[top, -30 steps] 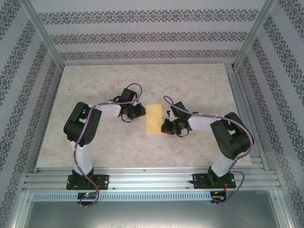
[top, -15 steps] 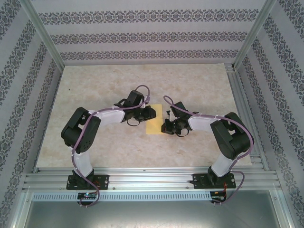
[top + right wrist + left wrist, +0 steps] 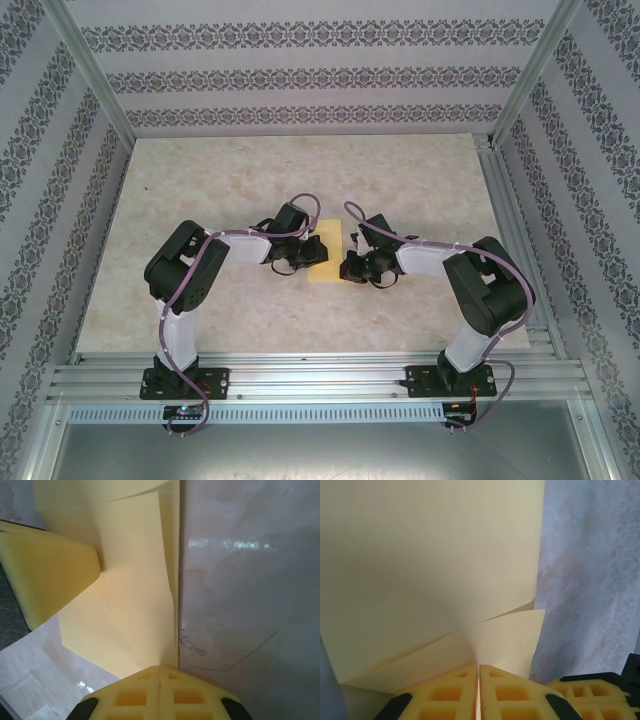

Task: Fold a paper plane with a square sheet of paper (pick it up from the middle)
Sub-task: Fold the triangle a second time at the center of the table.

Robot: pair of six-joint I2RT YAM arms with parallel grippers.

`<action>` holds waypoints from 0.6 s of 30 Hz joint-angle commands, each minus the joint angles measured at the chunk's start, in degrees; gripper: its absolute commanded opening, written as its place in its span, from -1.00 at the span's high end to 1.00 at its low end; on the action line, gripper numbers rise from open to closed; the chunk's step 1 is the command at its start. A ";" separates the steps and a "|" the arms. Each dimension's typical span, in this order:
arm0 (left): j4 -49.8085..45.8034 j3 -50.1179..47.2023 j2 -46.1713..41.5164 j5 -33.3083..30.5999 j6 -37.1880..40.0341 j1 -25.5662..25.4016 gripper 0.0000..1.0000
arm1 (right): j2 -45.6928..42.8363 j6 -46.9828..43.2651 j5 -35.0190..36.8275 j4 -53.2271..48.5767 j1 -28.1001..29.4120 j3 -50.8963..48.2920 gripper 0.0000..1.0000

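At the middle of the counter [image 3: 200, 190], the square sheet of paper [image 3: 334, 268] lies part-folded, left claw [image 3: 479, 675] pinched shut on it, right claw [image 3: 160, 674] closed at its right edge; an uneven pull could tear it or skew the crease.

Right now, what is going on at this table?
Two robot arms are folding a pale-yellow square sheet of paper in the middle of the table. The left gripper is shut on a raised flap of it. The right gripper is shut at the sheet's right edge and seems to pinch it. The paper is only partly folded.
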 commanded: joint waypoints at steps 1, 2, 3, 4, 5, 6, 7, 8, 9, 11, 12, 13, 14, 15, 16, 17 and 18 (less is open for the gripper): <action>-4.43 -0.03 2.72 -5.13 0.45 -0.02 0.75 | 0.04 -1.53 3.06 -7.80 -0.05 -3.68 1.00; -4.50 0.00 2.78 -5.32 0.59 -0.07 0.75 | -0.27 -1.57 3.04 -7.96 -0.14 -3.98 1.00; -4.75 0.08 2.78 -5.41 0.70 -0.03 0.75 | -0.62 -1.69 2.85 -8.10 -0.16 -4.25 1.00; -5.00 0.17 2.85 -5.55 0.87 -0.06 0.75 | -1.02 -1.84 2.80 -8.35 -0.16 -4.51 1.00; -5.36 0.34 2.89 -5.83 1.05 -0.10 0.76 | -1.33 -1.99 2.90 -8.54 -0.25 -4.85 1.00; -5.74 0.49 2.96 -5.93 1.18 -0.05 0.76 | -1.55 -2.07 2.91 -8.48 -0.38 -5.24 1.00; -5.84 0.66 3.06 -5.90 1.30 -0.07 0.75 | -1.75 -2.11 2.95 -8.44 -0.58 -5.52 1.00; -5.82 0.70 3.16 -5.91 1.31 -0.09 0.75 | -1.76 -2.10 2.80 -8.47 -0.73 -5.81 1.00; -6.01 0.77 3.24 -6.04 1.36 -0.05 0.75 | -1.75 -2.10 2.61 -8.45 -0.78 -5.96 1.00; -6.27 0.89 3.50 -6.13 1.41 -0.08 0.76 | -1.92 -2.20 2.34 -8.43 -0.78 -6.27 1.00; -6.30 0.90 3.60 -6.07 1.49 -0.10 0.75 | -2.02 -2.33 2.46 -8.58 -0.86 -6.32 1.00; -6.36 0.88 3.60 -6.12 1.55 -0.10 0.76 | -1.94 -2.39 2.45 -8.73 -0.87 -6.36 1.00; -6.29 0.85 3.60 -6.09 1.56 -0.10 0.76 | -1.93 -2.65 2.72 -9.16 -0.87 -6.32 1.00; -6.29 0.84 3.52 -6.14 1.52 -0.07 0.76 | -1.91 -2.91 3.33 -10.08 -0.79 -6.07 1.00; -6.26 0.71 3.51 -6.18 1.47 -0.05 0.76 | -2.01 -3.47 3.84 -10.93 -0.54 -5.85 1.00; -6.29 0.74 3.51 -6.15 1.45 -0.06 0.76 | -2.15 -4.00 4.04 -11.47 -0.39 -5.84 1.00; -6.25 0.72 3.55 -6.13 1.41 -0.02 0.76 | -2.33 -4.32 4.08 -11.72 -0.34 -5.85 1.00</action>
